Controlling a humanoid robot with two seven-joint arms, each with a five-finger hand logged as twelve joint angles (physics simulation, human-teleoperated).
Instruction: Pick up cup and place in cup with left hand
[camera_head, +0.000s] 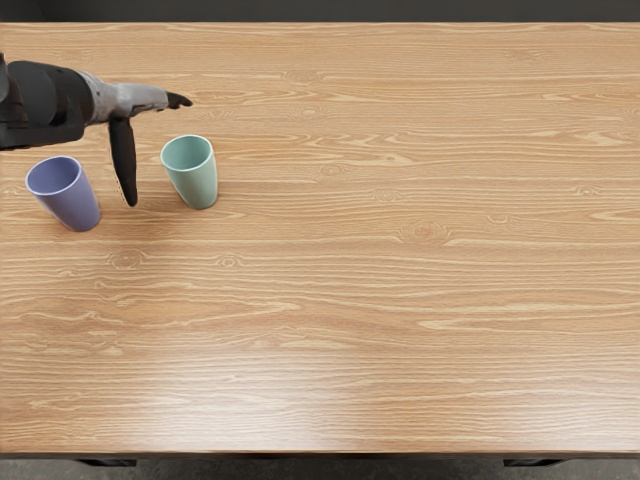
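My left hand (150, 130) comes in from the picture's left edge at the upper left, its thumb pointing down the picture between the two cups and its other fingers stretched to the right. The hand is open and holds nothing. A green cup (195, 178) stands upright just below the outstretched fingers, to the right of the thumb. Left of the thumb, a purple cup (70, 200) also stands upright, below the forearm. Both cups have their mouths up, and they stand apart from each other.
The wooden table (380, 300) fills most of the view. Its far edge runs along the top of the picture and its near edge along the bottom. My right arm is out of view.
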